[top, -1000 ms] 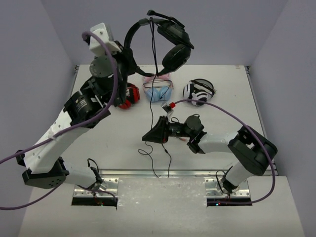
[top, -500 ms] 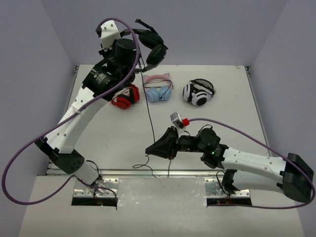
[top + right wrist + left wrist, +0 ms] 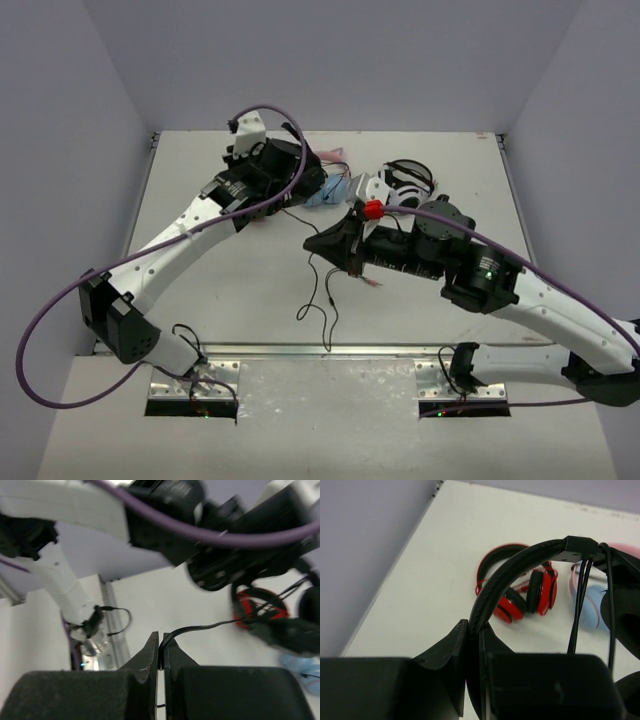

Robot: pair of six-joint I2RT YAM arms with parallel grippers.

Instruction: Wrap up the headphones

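My left gripper is shut on the thin headband of the all-black headphones, holding them well above the back middle of the table. In the left wrist view the headband arcs up from the closed jaws, with cable strands looped over its right end. My right gripper is shut on the headphones' thin black cable near the table's middle, its tips pinching it. The loose end of the cable trails down onto the table toward the front.
A red-and-black pair lies under the held headphones. A blue-and-pink pair lies beside it. A white-and-black pair lies at the back, partly behind my right arm. The table's walls rise at left, right and back.
My left arm has swung the headphones down from high above the back wall to a lower point, still well above the table. My right arm has moved back and up toward the centre with the cable.
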